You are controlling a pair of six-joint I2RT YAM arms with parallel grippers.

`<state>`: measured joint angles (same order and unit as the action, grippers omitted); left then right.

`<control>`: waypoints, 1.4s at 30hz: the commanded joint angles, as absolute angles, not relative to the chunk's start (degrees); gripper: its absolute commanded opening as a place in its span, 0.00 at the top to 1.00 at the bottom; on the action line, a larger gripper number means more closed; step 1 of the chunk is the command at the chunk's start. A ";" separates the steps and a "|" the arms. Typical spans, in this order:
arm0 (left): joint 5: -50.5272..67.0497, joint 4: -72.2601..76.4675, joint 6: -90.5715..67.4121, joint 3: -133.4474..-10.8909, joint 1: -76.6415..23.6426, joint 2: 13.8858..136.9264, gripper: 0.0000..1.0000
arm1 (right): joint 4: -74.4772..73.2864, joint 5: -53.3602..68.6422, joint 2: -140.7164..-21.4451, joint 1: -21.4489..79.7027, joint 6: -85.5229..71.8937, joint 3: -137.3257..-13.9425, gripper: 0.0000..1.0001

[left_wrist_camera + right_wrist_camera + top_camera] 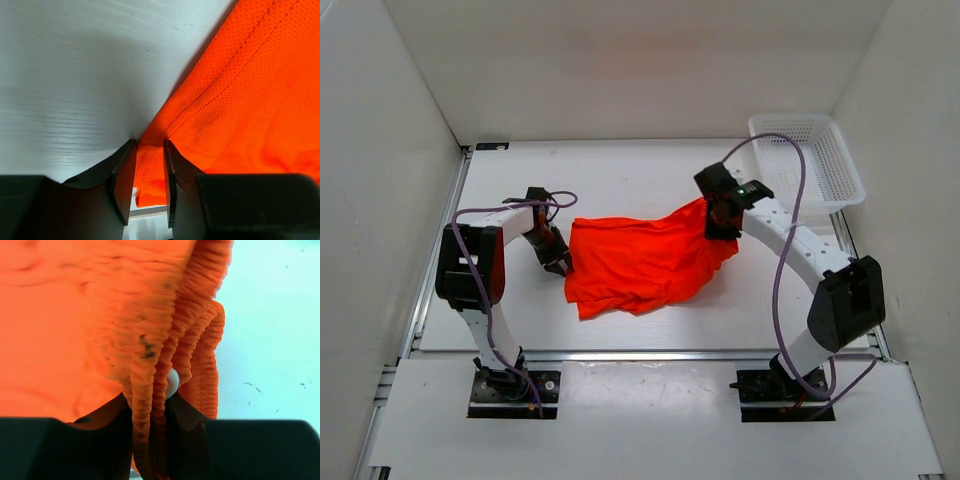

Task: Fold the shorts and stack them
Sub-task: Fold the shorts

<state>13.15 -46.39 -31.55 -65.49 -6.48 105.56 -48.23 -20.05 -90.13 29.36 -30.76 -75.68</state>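
The orange shorts (640,262) lie spread across the middle of the table. My right gripper (720,215) is shut on the gathered elastic waistband (150,405) and holds the shorts' right end lifted off the table. My left gripper (558,262) is low at the shorts' left edge. In the left wrist view its jaws stand a narrow gap apart, with the stitched corner of the shorts (150,165) between them and not visibly squeezed. The hem seam runs up and to the right from the left gripper (150,150).
A white mesh basket (812,160) stands at the back right, behind the right arm. White walls close in the table on the left, back and right. A metal rail (640,354) runs along the near edge.
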 commanded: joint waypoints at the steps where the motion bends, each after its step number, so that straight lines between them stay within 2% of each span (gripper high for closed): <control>1: 13.80 -44.47 -31.82 -64.86 -6.68 106.43 0.61 | -57.29 -30.39 -93.50 35.84 -32.42 -86.00 1.00; 4: 13.80 -44.47 -31.82 -64.86 -6.68 106.44 0.61 | -61.08 -31.82 -98.69 42.09 -33.83 -91.83 1.00; 11: 13.80 -43.95 -31.29 -64.34 -6.68 106.44 0.61 | -67.32 -33.66 -113.45 53.16 -35.24 -114.41 1.00; 18: 13.80 -43.95 -31.29 -64.34 -6.68 107.05 0.61 | -67.85 -29.62 -123.65 56.95 -34.72 -130.14 1.00; 22: 13.80 -43.95 -30.76 -64.86 -6.68 107.58 0.61 | -64.80 -25.15 -127.87 58.01 -33.93 -134.56 1.00; 23: 13.80 -43.95 -30.76 -64.86 -6.68 107.58 0.61 | -62.34 -23.31 -127.88 58.62 -33.23 -134.56 0.89; 24: 13.80 -43.95 -30.76 -65.39 -6.68 107.58 0.61 | -59.01 -20.33 -127.88 58.62 -30.96 -131.52 0.73; 25: 13.80 -43.95 -30.76 -65.39 -6.68 107.58 0.59 | -51.93 -12.30 -125.62 58.62 -29.89 -129.66 0.51; 26: 14.49 -43.95 -30.76 -65.39 -5.90 107.58 0.49 | -48.55 -9.09 -124.29 58.62 -29.19 -127.46 0.31; 27: 15.11 -43.95 -30.76 -65.39 -5.37 105.75 0.45 | -45.99 -7.49 -122.71 58.62 -29.18 -125.44 0.09; 28: 15.12 -43.95 -30.07 -64.87 -4.49 104.51 0.42 | -43.62 -6.60 -119.13 58.62 -29.18 -120.98 0.02; 29: 15.12 -45.51 -29.36 -64.86 -2.22 103.11 0.34 | -39.59 -5.98 -117.18 58.62 -29.18 -118.59 0.00; 33: 12.58 -51.74 -27.16 -68.81 3.94 96.60 0.32 | -32.97 -5.98 -103.94 55.29 -29.18 -104.54 0.00; 35: 11.52 -54.04 -26.46 -71.00 6.31 93.61 0.32 | -29.99 -6.93 -99.25 51.87 -31.63 -93.20 0.00; 39: 6.78 -57.65 -25.93 -77.59 3.89 90.18 0.33 | -29.97 -7.13 -90.55 45.01 -34.98 -77.99 0.14; 42: 6.76 -58.89 -25.40 -80.85 -2.16 90.08 0.33 | -30.49 -6.59 -86.94 41.32 -36.04 -69.80 0.17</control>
